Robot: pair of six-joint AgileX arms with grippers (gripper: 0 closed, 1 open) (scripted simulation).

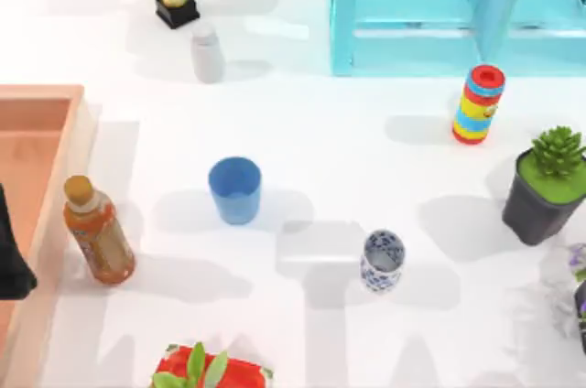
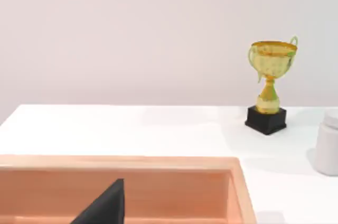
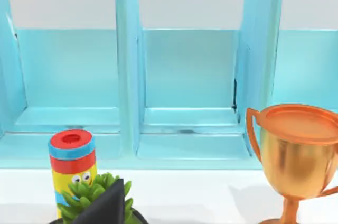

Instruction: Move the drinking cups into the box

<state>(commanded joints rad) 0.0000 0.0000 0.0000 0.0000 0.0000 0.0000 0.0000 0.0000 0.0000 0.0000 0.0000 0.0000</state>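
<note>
I see two cups standing on my white bench (image 1: 348, 145), and neither one is in the box yet. The plain blue tapered cup (image 1: 235, 189) stands up straight with its mouth open to the top. The thin white cup with blue flowers (image 1: 382, 261) stands up too, a bit nearer the front.

My left gripper (image 1: 13, 255) is the dark shape at the left edge, hanging over the big flat orange-brown wooden box (image 1: 48, 95). From that gripper, the blue cup lies out to the right, past a brown bottle with a yellow cap (image 1: 96, 232) that stands just beside the box wall. The flower cup is farther right again. I cannot tell if this gripper is open or shut, and I see nothing in it.

My right gripper (image 3: 104, 205) sits over by the green plant in a dark pot (image 1: 547, 188). I cannot tell its state either.

I think the left arm is nearer the blue cup, so that one should go first, and it must not bump the brown bottle
</note>
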